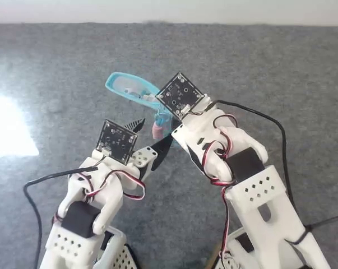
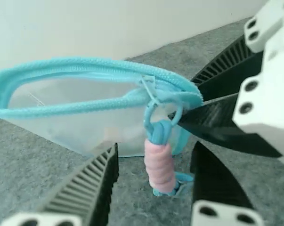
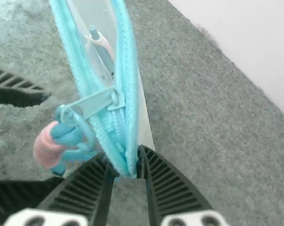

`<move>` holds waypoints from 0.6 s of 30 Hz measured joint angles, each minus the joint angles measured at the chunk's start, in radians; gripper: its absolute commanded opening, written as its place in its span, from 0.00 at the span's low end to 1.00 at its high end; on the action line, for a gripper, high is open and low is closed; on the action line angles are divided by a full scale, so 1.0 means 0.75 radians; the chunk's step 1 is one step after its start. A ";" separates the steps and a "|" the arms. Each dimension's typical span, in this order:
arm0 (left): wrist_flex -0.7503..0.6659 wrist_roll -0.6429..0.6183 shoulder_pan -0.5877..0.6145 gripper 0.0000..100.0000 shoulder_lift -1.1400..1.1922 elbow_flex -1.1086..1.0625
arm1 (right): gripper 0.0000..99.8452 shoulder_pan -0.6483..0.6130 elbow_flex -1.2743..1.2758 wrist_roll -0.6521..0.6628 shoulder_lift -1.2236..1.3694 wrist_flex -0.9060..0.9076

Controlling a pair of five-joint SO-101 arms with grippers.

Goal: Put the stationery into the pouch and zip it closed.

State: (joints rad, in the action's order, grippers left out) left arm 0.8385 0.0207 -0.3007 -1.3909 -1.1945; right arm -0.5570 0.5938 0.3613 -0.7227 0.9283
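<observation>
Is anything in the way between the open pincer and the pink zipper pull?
No, nothing visible is in the way. The pull hangs from the pouch, right between the open fingers of the left pincer, with a bare gap on each side. The right pincer pinches the pouch's end near the pull.

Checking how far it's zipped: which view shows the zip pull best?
Left wrist view: the zip pull faces the camera at one end of the open pouch. The right wrist view shows it sideways; the high view, its pink tassel.
</observation>
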 measured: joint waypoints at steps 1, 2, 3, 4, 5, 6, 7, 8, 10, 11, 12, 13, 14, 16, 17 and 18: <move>-0.008 0.000 0.000 0.21 0.000 -0.002 | 0.01 -0.006 0.000 0.000 -0.014 0.010; -0.010 0.000 0.000 0.19 0.000 -0.004 | 0.01 -0.018 0.002 0.000 -0.027 0.025; -0.010 0.000 0.000 0.17 0.000 -0.004 | 0.01 -0.031 0.002 0.000 -0.041 0.039; -0.010 0.000 0.000 0.14 0.000 -0.004 | 0.01 -0.047 0.002 -0.002 -0.053 0.055; -0.010 0.000 -0.006 0.11 0.000 -0.004 | 0.01 -0.059 0.002 -0.002 -0.068 0.065; -0.010 0.000 -0.014 0.07 0.000 -0.004 | 0.01 -0.070 0.002 -0.002 -0.078 0.076; -0.010 0.002 -0.023 0.03 0.000 -0.004 | 0.01 -0.076 0.002 -0.002 -0.090 0.080; -0.010 0.002 -0.029 0.01 0.000 -0.004 | 0.01 -0.080 0.002 -0.002 -0.098 0.080; -0.010 0.004 -0.033 0.01 0.000 -0.004 | 0.01 -0.082 0.002 -0.002 -0.106 0.088; -0.010 0.004 -0.033 0.01 0.000 -0.004 | 0.01 -0.082 0.002 -0.002 -0.108 0.088; -0.010 0.004 -0.033 0.01 0.000 -0.004 | 0.01 -0.082 0.002 -0.002 -0.108 0.088; -0.010 0.004 -0.033 0.01 0.000 -0.004 | 0.01 -0.082 0.002 -0.002 -0.108 0.088; -0.010 0.004 -0.033 0.01 0.000 -0.004 | 0.01 -0.082 0.008 -0.002 -0.108 0.088; -0.008 0.004 -0.033 0.01 0.000 -0.004 | 0.01 -0.082 0.045 -0.002 -0.115 0.086; 0.000 0.004 -0.033 0.01 0.000 -0.004 | 0.01 -0.084 0.065 -0.002 -0.123 0.076; 0.012 0.008 -0.033 0.01 0.000 -0.002 | 0.01 -0.082 0.090 -0.002 -0.137 0.059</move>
State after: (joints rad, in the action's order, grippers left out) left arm 0.8477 0.0269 -0.3253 -1.3909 -1.1960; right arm -0.6183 0.6613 0.3598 -0.8255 0.9728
